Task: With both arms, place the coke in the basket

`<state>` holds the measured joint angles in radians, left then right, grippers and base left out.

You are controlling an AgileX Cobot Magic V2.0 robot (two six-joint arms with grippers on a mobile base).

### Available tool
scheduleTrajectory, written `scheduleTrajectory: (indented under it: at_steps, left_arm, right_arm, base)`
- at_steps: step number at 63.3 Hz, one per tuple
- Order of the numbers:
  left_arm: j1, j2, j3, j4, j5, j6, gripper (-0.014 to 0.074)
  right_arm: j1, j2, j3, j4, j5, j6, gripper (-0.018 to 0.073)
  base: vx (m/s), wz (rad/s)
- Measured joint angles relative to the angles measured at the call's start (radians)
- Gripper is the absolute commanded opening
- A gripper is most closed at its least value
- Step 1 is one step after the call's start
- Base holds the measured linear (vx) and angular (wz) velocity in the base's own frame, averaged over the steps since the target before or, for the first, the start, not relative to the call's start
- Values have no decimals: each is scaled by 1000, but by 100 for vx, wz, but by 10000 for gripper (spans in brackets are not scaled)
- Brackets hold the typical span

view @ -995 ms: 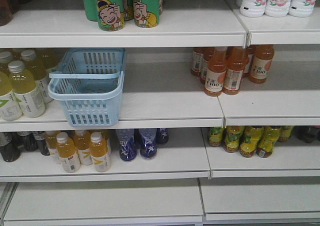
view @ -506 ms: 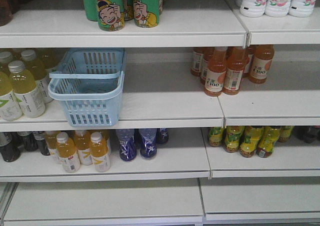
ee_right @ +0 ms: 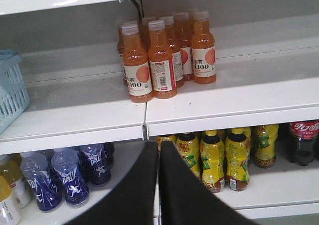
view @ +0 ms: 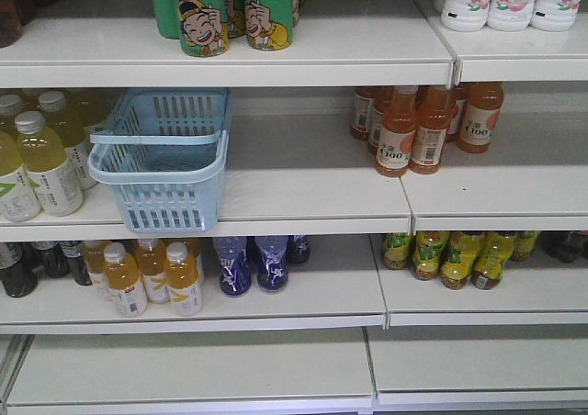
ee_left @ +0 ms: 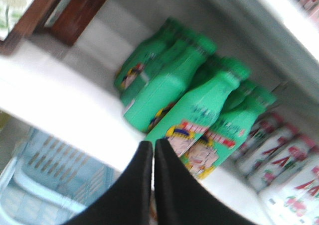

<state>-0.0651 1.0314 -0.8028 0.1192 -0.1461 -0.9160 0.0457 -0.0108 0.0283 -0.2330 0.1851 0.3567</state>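
Left hand clenched on nothing, up and right of the basket, seemingly by green bottles though the view blurs, right hand clenched empty, right of the basket, basket empty on middle shelf, orange bottles further right.

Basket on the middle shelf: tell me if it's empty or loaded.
Empty. The basket shows only its own bare slotted floor inside.

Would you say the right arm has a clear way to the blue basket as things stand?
Probably yes: the right gripper is shut and empty, and only bare shelf lies between it and the basket; the orange bottles stand aside.
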Motion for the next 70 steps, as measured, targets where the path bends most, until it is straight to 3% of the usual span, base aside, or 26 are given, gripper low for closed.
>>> scheduleTrajectory:
  at_steps: [26, 32, 42, 54, 63, 70]
  left_arm:
    - [-164, 221, 0, 21, -52, -150, -8]
    - [-167, 235, 0, 21, -54, -143, -8]
    - [-167, 278, 0, 22, -43, -53, -6]
    - [-167, 338, 0, 22, -22, -40, 9]
    - [-167, 382, 0, 18, -50, -41, 71]
    - [-167, 402, 0, -6, -127, -41, 180]
  right_arm:
    - [0, 0, 0, 0, -1, 0, -4]
    - [0, 0, 0, 0, -1, 0, -4]
    - [0, 0, 0, 0, -1, 0, -4]
    - [0, 0, 0, 0, 0, 0, -4]
    - [0, 0, 0, 0, 0, 0, -4]
    - [0, 0, 0, 0, -1, 0, -4]
  base:
    - [0, 0]
    - [0, 0]
    - [0, 0]
    - [0, 0]
    - [0, 0]
    - [0, 0]
